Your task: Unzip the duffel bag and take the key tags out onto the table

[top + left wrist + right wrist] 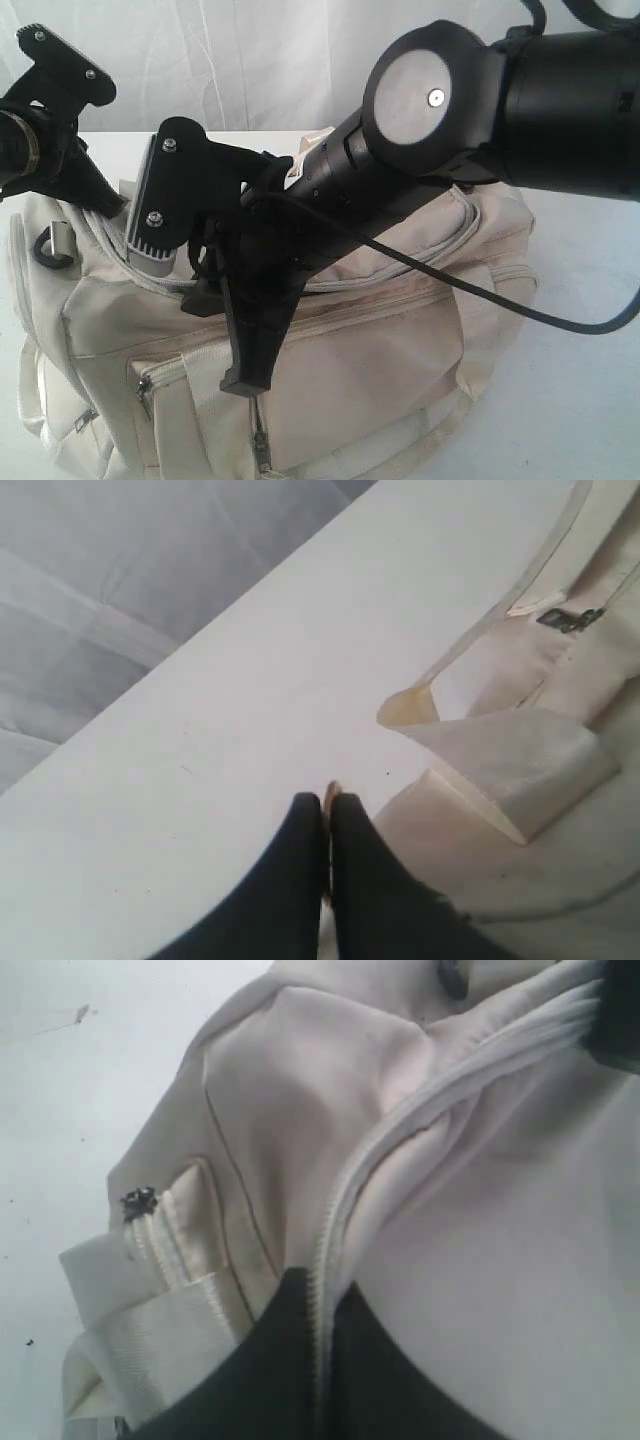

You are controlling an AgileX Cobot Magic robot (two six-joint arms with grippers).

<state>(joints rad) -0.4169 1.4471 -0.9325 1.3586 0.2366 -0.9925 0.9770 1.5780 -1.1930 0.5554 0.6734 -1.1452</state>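
The cream-white duffel bag (400, 340) lies on the white table (585, 400), its top hidden by my arms. My right gripper (245, 378) reaches across from the right and points down over the bag's front. In the right wrist view this gripper (320, 1285) is shut, with the bag's zipper (335, 1210) running in between its fingers. My left gripper (95, 190) is at the bag's left end. In the left wrist view it (328, 798) is shut, and a thin tan sliver pokes out between the tips. The key tags are out of view.
A black strap ring (50, 255) hangs at the bag's left end. A pocket zipper pull (262, 440) dangles on the front, below my right fingers. A webbing handle (520, 760) lies beside the left gripper. Bare table (250, 680) stretches past the left fingers to the far edge.
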